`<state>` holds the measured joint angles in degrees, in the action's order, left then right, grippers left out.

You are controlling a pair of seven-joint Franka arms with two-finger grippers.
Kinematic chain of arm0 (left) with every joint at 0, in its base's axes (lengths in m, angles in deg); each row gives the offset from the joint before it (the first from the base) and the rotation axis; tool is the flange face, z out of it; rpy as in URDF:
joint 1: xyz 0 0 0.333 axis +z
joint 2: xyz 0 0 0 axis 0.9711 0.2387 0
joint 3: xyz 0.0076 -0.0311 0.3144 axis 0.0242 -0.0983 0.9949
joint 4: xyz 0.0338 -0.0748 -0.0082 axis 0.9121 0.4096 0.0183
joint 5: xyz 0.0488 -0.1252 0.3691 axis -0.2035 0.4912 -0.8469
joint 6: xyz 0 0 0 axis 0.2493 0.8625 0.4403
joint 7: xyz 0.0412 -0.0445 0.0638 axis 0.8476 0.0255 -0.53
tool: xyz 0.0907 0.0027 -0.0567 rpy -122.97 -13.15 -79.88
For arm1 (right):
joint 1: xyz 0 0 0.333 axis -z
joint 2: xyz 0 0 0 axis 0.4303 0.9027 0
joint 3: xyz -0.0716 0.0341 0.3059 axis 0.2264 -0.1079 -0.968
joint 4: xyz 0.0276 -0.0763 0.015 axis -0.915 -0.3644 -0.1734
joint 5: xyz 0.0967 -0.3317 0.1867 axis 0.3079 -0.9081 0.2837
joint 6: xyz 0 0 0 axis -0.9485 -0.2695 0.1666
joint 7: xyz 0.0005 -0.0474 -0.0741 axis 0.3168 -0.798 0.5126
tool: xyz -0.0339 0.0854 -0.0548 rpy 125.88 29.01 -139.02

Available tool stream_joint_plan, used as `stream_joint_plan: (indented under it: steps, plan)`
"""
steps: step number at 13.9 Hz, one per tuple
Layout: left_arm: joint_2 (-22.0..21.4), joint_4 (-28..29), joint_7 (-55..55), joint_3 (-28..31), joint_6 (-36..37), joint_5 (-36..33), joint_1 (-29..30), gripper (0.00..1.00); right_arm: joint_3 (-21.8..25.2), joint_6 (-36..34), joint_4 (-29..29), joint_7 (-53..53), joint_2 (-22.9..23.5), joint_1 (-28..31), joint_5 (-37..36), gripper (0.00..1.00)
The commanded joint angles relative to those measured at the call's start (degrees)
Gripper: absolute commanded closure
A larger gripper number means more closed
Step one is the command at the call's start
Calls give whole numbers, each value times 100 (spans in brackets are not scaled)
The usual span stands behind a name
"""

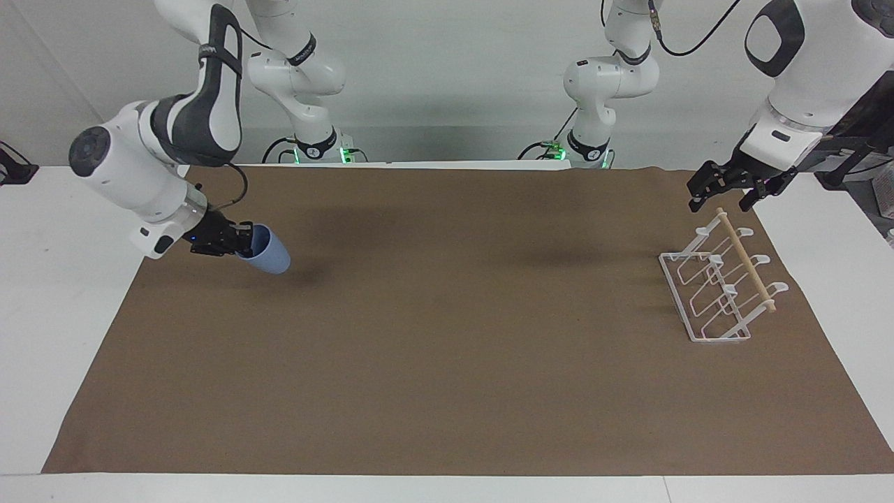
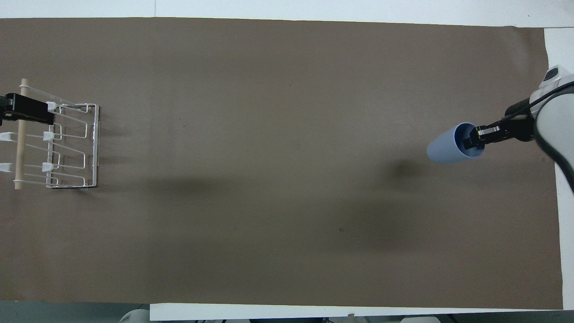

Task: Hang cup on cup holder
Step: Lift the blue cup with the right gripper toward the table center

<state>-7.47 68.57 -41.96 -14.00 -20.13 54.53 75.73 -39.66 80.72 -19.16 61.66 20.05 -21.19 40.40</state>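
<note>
Currently the right gripper (image 1: 242, 241), clamped on the cup (image 1: 269, 254) rim, holds it aloft, tilted; next: carry to the cup holder (image 1: 719, 283), under the open-fingered left gripper (image 1: 726, 196).

From here I lose the right gripper's (image 2: 471, 142) fingertips inside the small light-blue plastic cup (image 2: 444, 150); the overhead edge crops the left gripper (image 2: 27, 114).

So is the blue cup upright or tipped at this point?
Tipped. The cup hangs off the mat, leaning steeply, the right end effector shut on its rim.
</note>
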Motion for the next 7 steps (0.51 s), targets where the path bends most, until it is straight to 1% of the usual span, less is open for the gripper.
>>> stream_joint_plan:
  steps: [1,2,3,4,5,6,7]
  plan:
    - [-133,93,56,-37,88,-86,64,0,-20,-506,353,-955,81,-209,1135,100]
    - [-142,110,56,-37,157,-86,64,0,-20,-454,249,-1211,54,-376,1575,100]
    - [-150,110,56,-37,158,-86,64,0,-20,-358,108,-1535,19,-647,1858,100]
    - [-151,110,56,-37,167,-86,64,0,-20,-18,-111,-2069,-77,-876,2261,100]
    - [-159,110,30,-37,315,-86,64,0,-20,334,-461,-2484,-208,-1139,2752,100]
    - [-168,128,21,-29,368,-86,64,0,-20,572,-760,-2592,-323,-1325,3227,100]
    - [-168,111,-101,-37,421,-77,64,0,-20,958,-1059,-2689,-428,-1527,3736,100]
